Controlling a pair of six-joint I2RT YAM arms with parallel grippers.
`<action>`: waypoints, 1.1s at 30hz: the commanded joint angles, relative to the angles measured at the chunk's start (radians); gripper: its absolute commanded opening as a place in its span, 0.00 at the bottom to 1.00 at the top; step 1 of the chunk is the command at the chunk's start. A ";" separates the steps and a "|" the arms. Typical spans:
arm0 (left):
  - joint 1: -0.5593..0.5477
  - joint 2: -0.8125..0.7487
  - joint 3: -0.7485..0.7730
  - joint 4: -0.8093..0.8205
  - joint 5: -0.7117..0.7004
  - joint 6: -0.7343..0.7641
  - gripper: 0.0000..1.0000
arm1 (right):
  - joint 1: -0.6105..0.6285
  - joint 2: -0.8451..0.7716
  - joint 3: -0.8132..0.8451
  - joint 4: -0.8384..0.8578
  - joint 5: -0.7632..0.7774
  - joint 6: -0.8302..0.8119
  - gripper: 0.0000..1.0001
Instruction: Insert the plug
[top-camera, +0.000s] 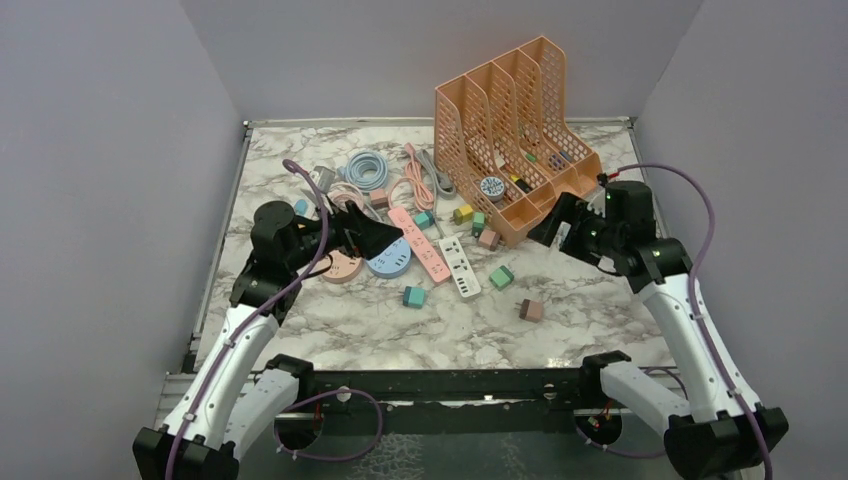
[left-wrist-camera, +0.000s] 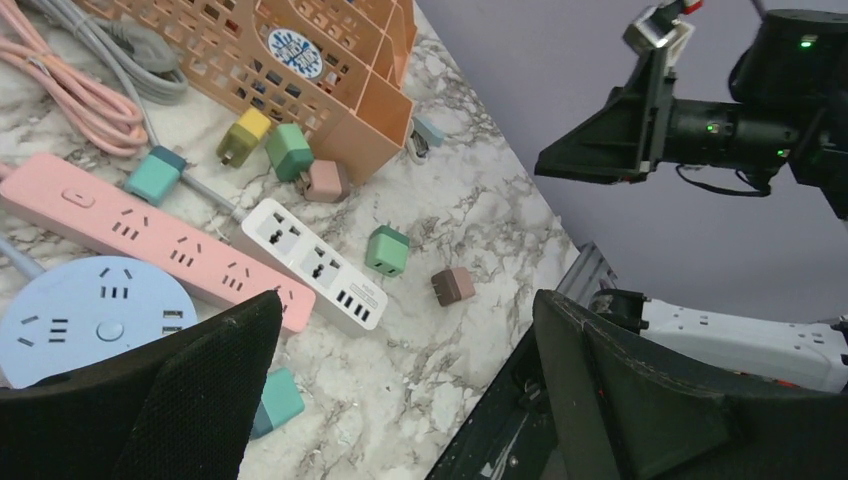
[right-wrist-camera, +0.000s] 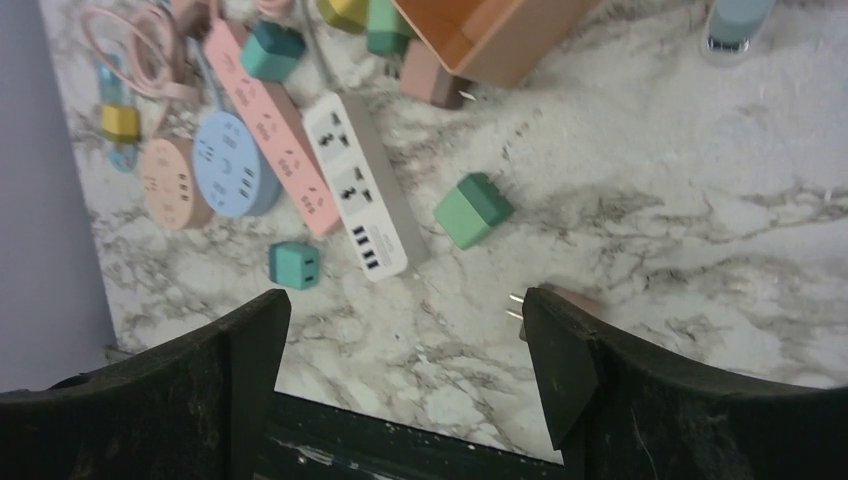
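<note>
At nine o'clock on the worktop (top-camera: 400, 335) the left tool (top-camera: 365, 232) hangs spread and empty near the round blue socket (top-camera: 390, 262). In the middle lies the white power strip (top-camera: 460, 265), with a green plug (top-camera: 501, 276) loose at its three o'clock and a brown plug (top-camera: 531, 310) at four. The right tool (top-camera: 555, 225), also spread, grips nothing. As I judge it, no step is done: picking and inserting are both left.

The left hand (left-wrist-camera: 407, 300) and the right hand (right-wrist-camera: 405, 295) both hover, jaws wide apart, holding nothing.

We see a marble desk (top-camera: 600, 325) carrying an orange file rack (top-camera: 510, 120), coiled cables (top-camera: 366, 170), power strips (top-camera: 461, 266) and scattered plug adapters (top-camera: 501, 276).
</note>
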 joint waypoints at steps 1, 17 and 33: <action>-0.023 -0.017 -0.043 0.094 -0.037 -0.062 0.99 | 0.006 0.041 -0.076 -0.082 -0.002 0.007 0.86; -0.168 0.158 -0.050 0.205 -0.150 -0.137 0.99 | 0.070 0.160 -0.312 0.043 0.203 0.110 0.78; -0.175 0.163 -0.084 0.215 -0.156 -0.139 0.99 | 0.218 0.356 -0.335 0.094 0.349 0.220 0.55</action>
